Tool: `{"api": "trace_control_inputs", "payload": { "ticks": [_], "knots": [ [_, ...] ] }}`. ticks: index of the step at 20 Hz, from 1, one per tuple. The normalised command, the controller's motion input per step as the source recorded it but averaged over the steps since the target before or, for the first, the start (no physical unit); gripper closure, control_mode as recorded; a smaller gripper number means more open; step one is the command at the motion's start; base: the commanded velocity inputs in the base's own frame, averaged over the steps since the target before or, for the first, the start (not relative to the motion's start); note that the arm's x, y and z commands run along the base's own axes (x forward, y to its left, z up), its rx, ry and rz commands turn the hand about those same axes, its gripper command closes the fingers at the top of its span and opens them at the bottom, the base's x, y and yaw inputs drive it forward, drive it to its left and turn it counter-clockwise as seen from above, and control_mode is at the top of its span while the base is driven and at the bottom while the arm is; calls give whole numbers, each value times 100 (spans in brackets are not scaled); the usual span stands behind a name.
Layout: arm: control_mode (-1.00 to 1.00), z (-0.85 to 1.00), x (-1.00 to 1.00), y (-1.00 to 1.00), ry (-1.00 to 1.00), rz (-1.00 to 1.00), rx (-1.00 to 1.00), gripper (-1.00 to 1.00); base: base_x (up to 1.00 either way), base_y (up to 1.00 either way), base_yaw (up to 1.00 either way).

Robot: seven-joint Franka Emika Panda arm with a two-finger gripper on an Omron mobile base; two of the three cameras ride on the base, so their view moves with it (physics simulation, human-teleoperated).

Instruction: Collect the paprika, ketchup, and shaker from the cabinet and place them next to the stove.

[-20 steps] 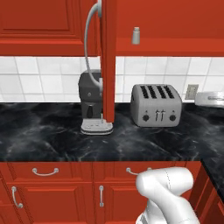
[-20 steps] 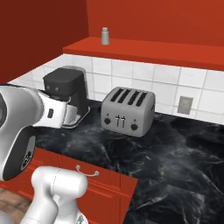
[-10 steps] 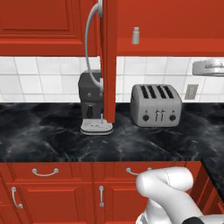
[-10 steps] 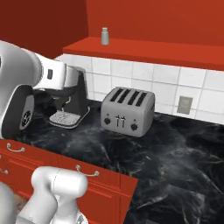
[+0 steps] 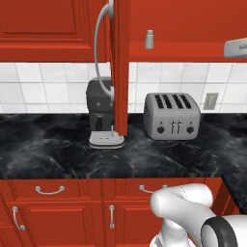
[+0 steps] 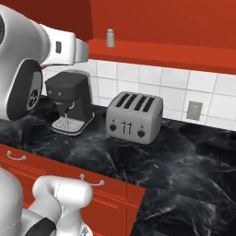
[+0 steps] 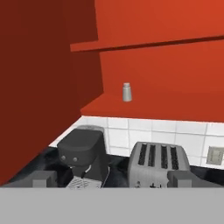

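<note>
The shaker [image 5: 149,39] [image 6: 110,38] [image 7: 127,92], a small grey cylinder with a rounded top, stands alone on the lower shelf of the open red cabinet [image 7: 148,107]. The cabinet door [image 5: 120,67] hangs open, edge-on, with its curved silver handle [image 5: 100,48]. My gripper [image 7: 113,178] is open, its two dark fingertips [image 7: 43,178] wide apart with nothing between them. It faces the shaker from a distance, at about shelf height and to its right. The paprika, ketchup and stove are out of view.
A silver four-slot toaster [image 5: 172,116] [image 6: 134,117] and a dark coffee machine [image 5: 102,111] [image 6: 70,101] stand on the black marble counter [image 5: 58,149] under the cabinet. A wall outlet [image 6: 194,110] sits on the white tiles. My white arm [image 6: 50,46] reaches across at the left.
The arm has risen from counter level to the height of the cabinet's lower shelf. The shaker, toaster and coffee machine have not moved.
</note>
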Motion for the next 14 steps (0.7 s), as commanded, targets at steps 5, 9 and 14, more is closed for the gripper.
{"api": "trace_control_inputs", "payload": {
  "ticks": [5, 9, 14],
  "knots": [
    [-100, 20, 13, -10, -2, 7, -2, -100, 0, 0, 0],
    [-100, 0, 13, -10, 0, 9, 0, -100, 0, 0, 0],
    [-100, 0, 28, -4, 1, 8, 0, -100, 0, 0, 0]
  ]
}}
